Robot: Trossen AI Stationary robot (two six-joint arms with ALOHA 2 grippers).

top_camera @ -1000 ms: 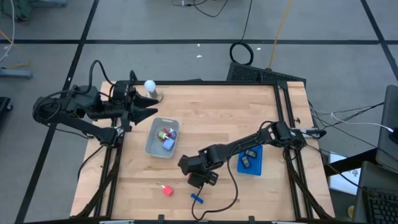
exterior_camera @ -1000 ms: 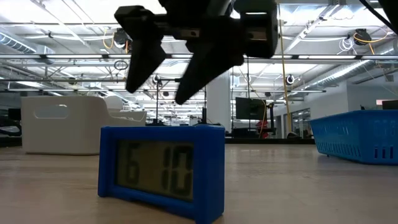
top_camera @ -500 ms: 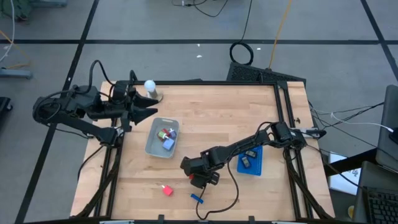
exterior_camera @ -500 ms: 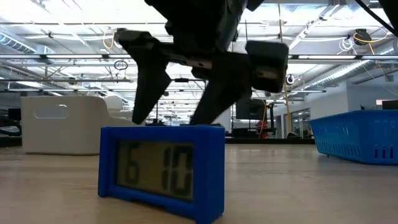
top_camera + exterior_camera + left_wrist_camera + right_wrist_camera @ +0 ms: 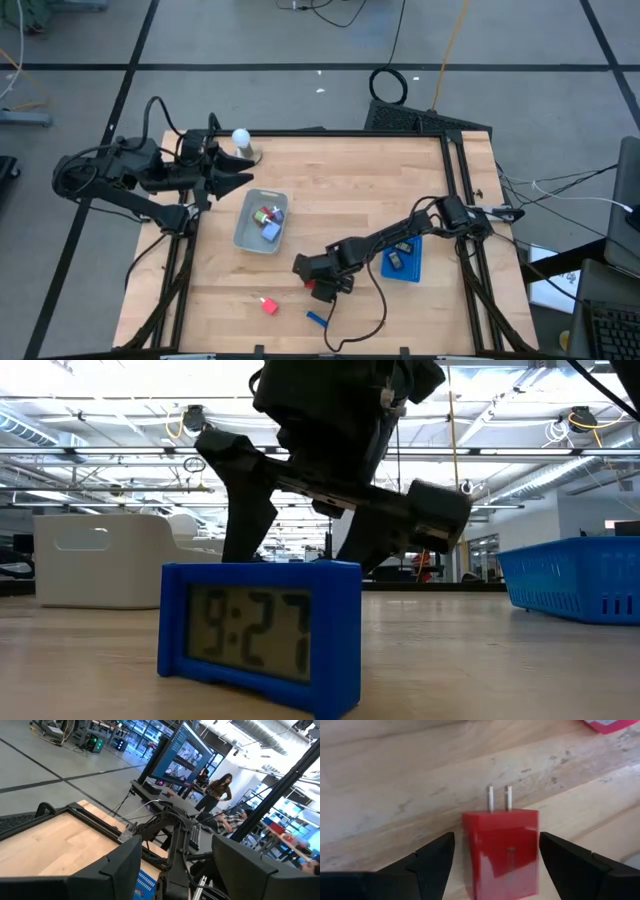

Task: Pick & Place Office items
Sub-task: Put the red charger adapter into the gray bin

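Right arm lowers over red plug adapter on wooden counter (image 5: 340,190)

From left: the left gripper (image 5: 238,181) waits with fingers parted and empty at the counter's far-left edge by the grey tray (image 5: 262,222) holding several office items; a pink-and-red item (image 5: 268,305) and a small blue clock (image 5: 260,635) lie near the front edge. The right gripper (image 5: 492,857) straddles the red plug adapter (image 5: 501,851), fingers (image 5: 432,857) spread, not yet gripping. An off-centre squeeze could twist the smooth block or let it slip out. The blue tray (image 5: 403,259) sits rightmost.
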